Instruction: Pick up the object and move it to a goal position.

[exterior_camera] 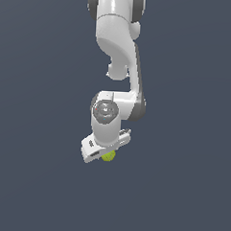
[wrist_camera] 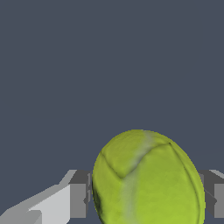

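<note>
The yellow-green ball (exterior_camera: 108, 156) sits right under the white hand of the arm in the exterior view, mostly hidden by it. In the wrist view the ball (wrist_camera: 148, 179) fills the space between the two grey fingers (wrist_camera: 78, 194), and both pads press against its sides. My gripper (exterior_camera: 106, 153) is tilted and shut on the ball. The frames do not show whether the ball rests on the grey surface or hangs above it. No goal marker is in view.
The plain dark grey surface (exterior_camera: 181, 188) spreads all around the hand in both views. The arm's white links (exterior_camera: 117, 36) reach down from the top of the exterior view.
</note>
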